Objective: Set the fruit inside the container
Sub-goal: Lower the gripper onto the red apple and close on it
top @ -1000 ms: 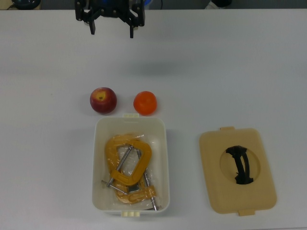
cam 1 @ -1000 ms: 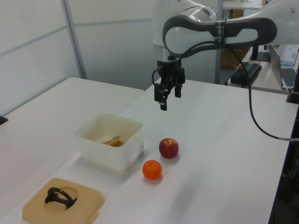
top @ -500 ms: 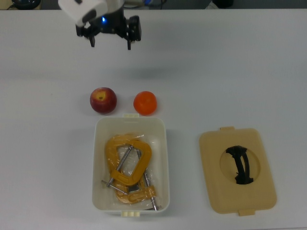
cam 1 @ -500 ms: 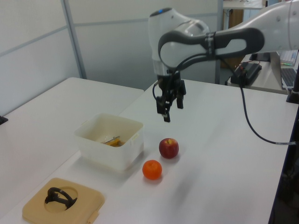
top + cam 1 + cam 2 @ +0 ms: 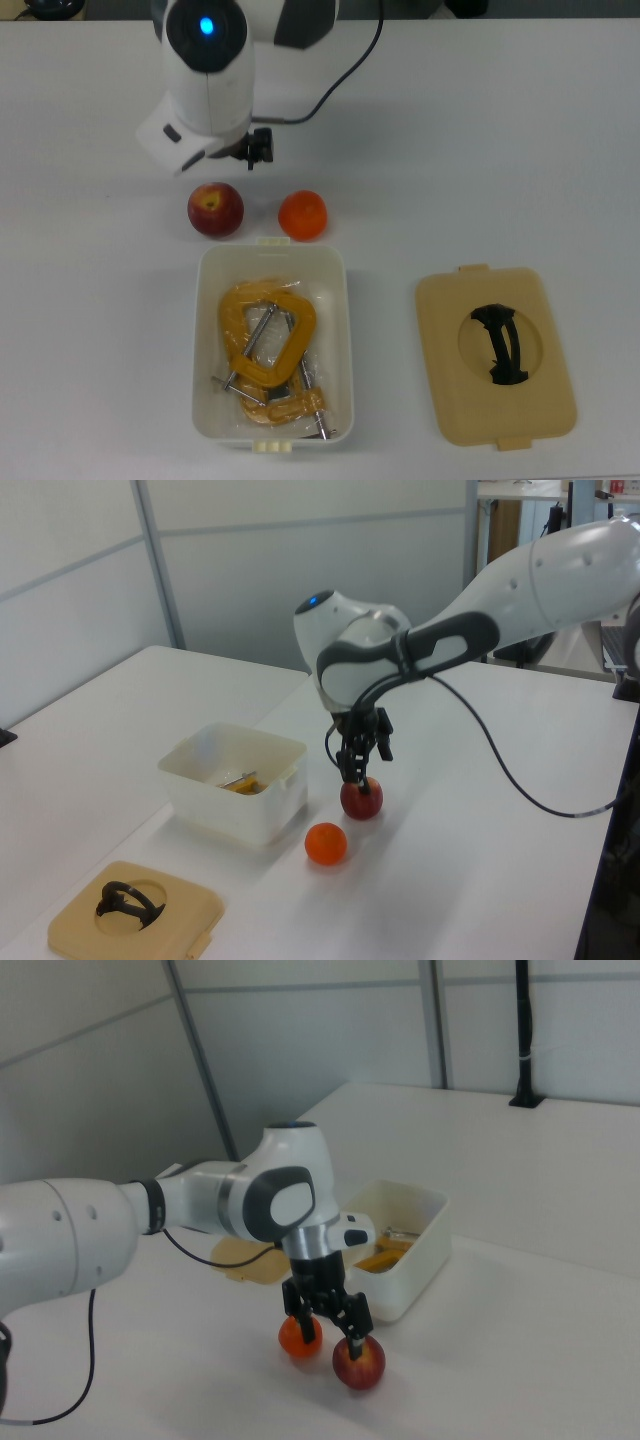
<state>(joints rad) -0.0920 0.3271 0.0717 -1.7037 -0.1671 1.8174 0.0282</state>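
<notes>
The hand (image 5: 331, 1326) has been lowered from high over the tabletop (image 5: 480, 150) to just above the apple (image 5: 215, 209), fingers spread and holding nothing. A grasp of the apple is judged imminent; the orange (image 5: 302, 215) and apple both lie outside the tub (image 5: 345, 330).

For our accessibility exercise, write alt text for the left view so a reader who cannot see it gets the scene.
A white robot arm reaches down with its open gripper just above a red apple on a white table. An orange sits nearby, beside a white tub holding yellow clamps; a tan lid lies apart.
</notes>
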